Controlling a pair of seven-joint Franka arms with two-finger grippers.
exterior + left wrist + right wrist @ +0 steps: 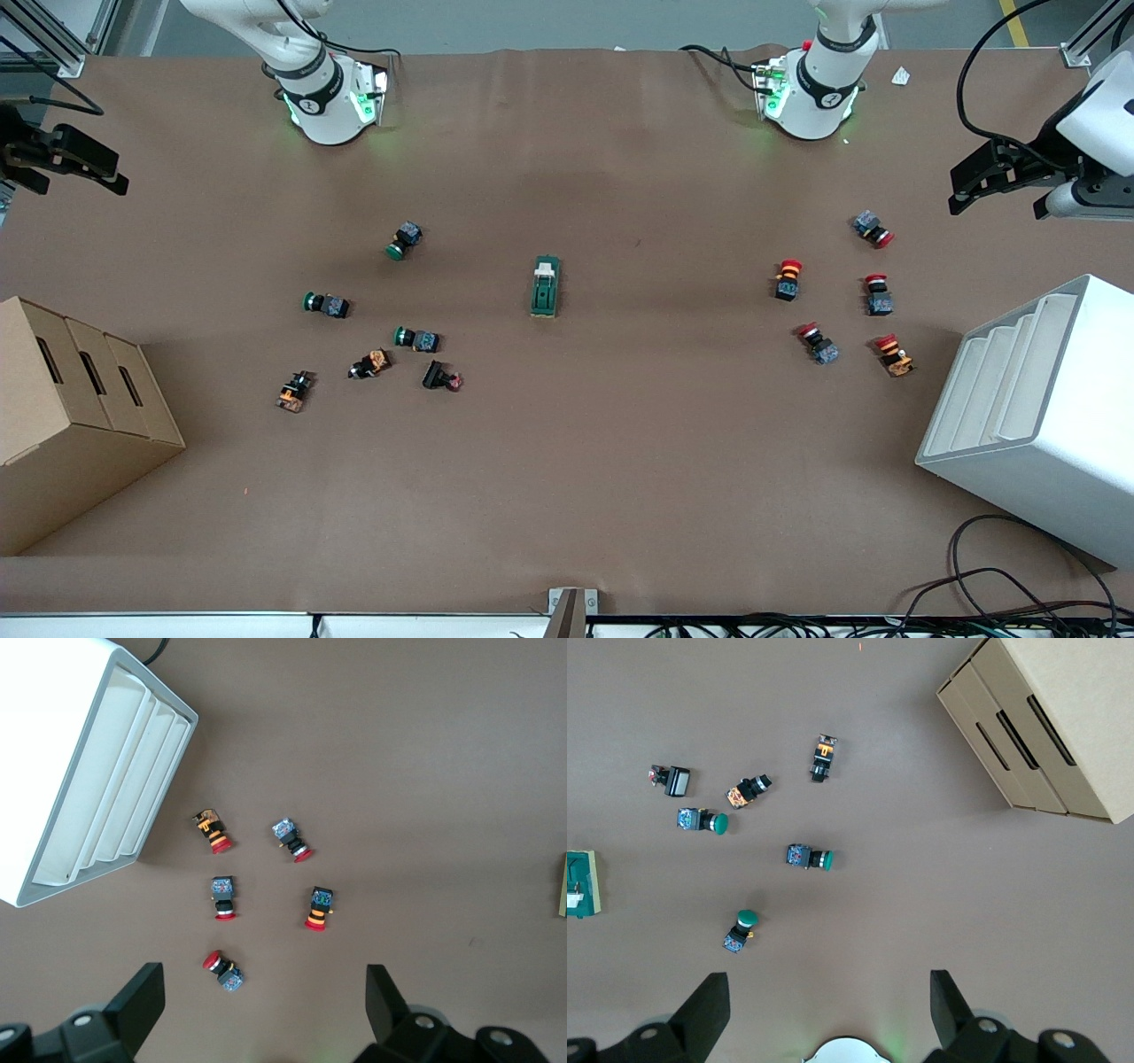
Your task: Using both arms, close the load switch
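Both of my grippers hang wide open and hold nothing: the left gripper (997,182) is up over its arm's end of the desk (567,496) near the white slotted rack (1045,416), the right gripper (66,159) over its own end above the cardboard box (71,416). I see the load switch (546,286) lying mid-desk between the green-capped buttons (406,241) and red-capped buttons (788,279), a long dark-green block with a cream lever piece at the end toward the bases.
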